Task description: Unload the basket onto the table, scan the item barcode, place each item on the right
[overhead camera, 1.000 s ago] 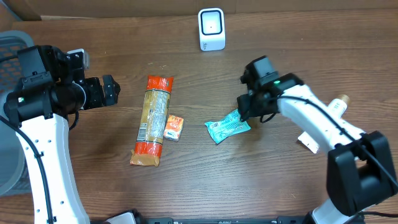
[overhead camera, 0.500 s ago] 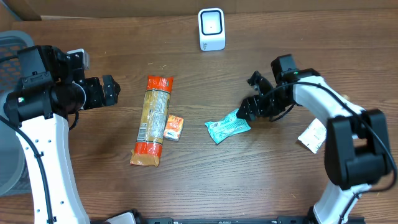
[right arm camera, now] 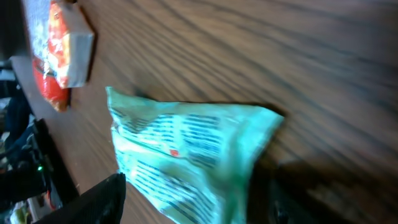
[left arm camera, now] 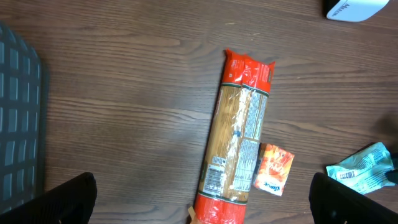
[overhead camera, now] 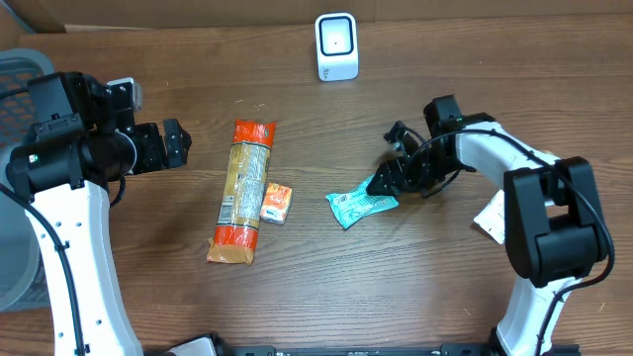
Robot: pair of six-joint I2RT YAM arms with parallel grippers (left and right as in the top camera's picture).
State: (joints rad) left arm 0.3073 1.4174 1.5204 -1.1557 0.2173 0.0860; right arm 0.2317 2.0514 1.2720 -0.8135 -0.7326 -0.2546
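Since a second ago the right arm has been swinging its wrist out to the right and laying itself low. Its right gripper point(overhead camera: 382, 185) is now reaching leftward at the right end of the crinkled teal plastic packet point(overhead camera: 358, 207), which is lying in the same spot right of centre on the brown wooden table point(overhead camera: 297, 297). In the right wrist view the jaws are standing apart on either side of that end, now closing on it. The end is thin and flat on the wood, so I judge that closing jaws could skid over the film or push the packet leftward rather than pinching it. A poor pinch could also let it twist, turning the barcode away from the reader. Left of it are lying a small orange carton point(overhead camera: 276, 202) and, touching that, a long clear pasta bag with red ends point(overhead camera: 244, 193). Further left the left gripper point(overhead camera: 178, 144) is hovering with its jaws wide apart, holding nothing, beside a grey mesh basket point(overhead camera: 22, 67). At the upper middle the white scanner point(overhead camera: 336, 45) is standing, with only bare wood between it and the packet.
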